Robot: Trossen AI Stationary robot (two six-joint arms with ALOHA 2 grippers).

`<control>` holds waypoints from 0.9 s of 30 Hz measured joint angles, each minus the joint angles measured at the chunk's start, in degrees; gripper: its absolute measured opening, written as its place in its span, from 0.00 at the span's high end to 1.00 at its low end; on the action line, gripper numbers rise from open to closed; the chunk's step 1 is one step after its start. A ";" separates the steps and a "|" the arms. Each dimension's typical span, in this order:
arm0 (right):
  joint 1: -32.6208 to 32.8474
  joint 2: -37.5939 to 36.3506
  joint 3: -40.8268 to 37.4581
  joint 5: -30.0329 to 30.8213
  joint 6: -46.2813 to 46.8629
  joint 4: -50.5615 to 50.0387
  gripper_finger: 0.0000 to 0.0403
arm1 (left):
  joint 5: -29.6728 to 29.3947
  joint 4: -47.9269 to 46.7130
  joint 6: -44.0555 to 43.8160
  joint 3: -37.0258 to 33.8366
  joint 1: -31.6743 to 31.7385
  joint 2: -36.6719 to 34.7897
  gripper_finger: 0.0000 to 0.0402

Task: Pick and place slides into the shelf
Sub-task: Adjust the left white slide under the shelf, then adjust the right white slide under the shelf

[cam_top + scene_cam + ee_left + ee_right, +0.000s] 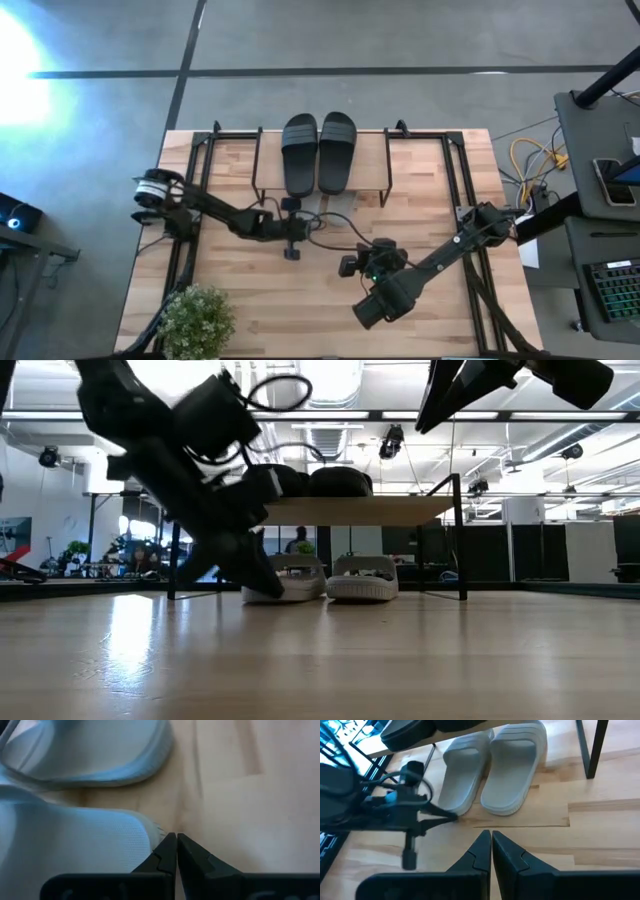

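Note:
Two black slides (318, 152) lie side by side on the shelf's light plank top (400, 511). Two pale grey-green slides (512, 767) rest sole-down on the table under the shelf, toes toward the far edge. My left gripper (176, 840) is shut, low on the table at the heel of the left pale slide (462, 780); the low view shows it there too (268, 582). My right gripper (491, 837) is shut and hangs above the table's near middle (350, 265), pointing at the pale pair and touching nothing. My left gripper has its shut fingertips (451, 816) at the heel end (147, 827) of the left pale slide, coming slanted down from the table's left. The outer side of one finger (162, 851) lies against the heel's edge. The slide lies flat on the table under the shelf.
The shelf's thin black wire legs (592, 747) stand on either side of the pale pair. A small potted plant (195, 320) sits at the table's near left corner. Black frame rails (462, 190) run along both table sides. Bare wood lies between the shelf and the near edge.

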 joint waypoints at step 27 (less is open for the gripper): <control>0.00 0.04 -1.85 -1.60 -0.33 0.11 0.98 | -9.00 4.95 7.27 2.49 -2.10 -7.50 1.00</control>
